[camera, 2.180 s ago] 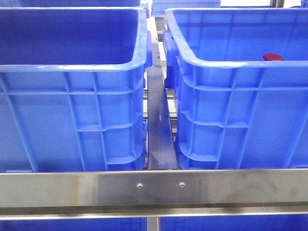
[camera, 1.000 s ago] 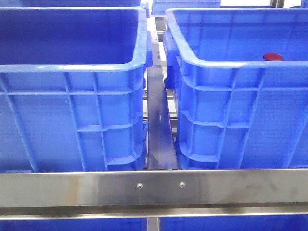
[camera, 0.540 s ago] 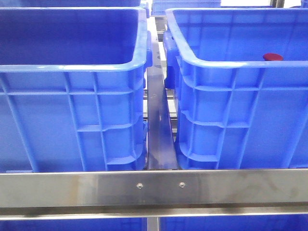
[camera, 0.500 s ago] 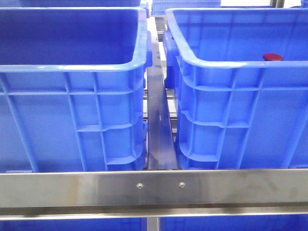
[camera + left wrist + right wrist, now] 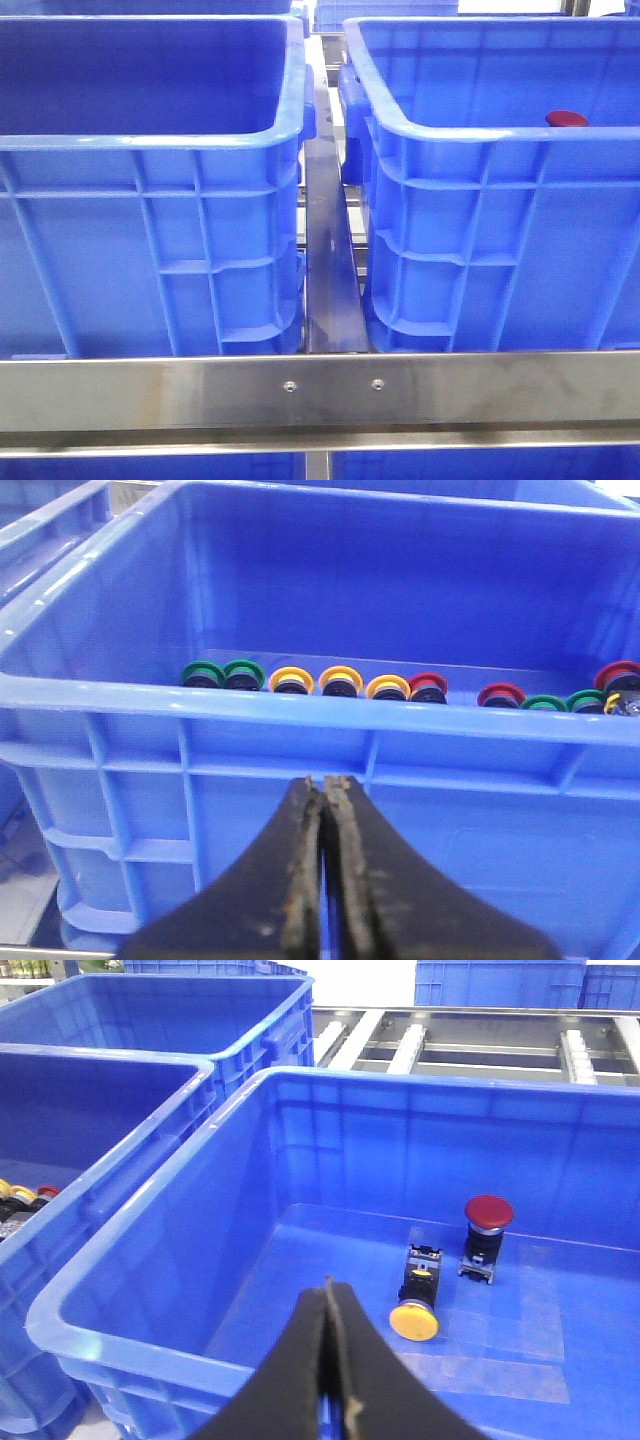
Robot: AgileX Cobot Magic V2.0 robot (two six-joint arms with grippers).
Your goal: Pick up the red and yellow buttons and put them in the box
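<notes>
Nearest in the front view, a steel rail [image 5: 320,395] crosses in front of two blue crates, the left crate [image 5: 150,240] and the box [image 5: 500,240] on the right. Left gripper [image 5: 325,783] hangs outside the near wall, fingers pressed together, nothing held; beyond the rim, green, yellow and red buttons [image 5: 340,680] line the floor. Right gripper [image 5: 328,1285], likewise closed and empty, hovers at the box's near rim. Inside lie a yellow button [image 5: 414,1320] tipped over and, farther back, a red button [image 5: 488,1213] upright.
</notes>
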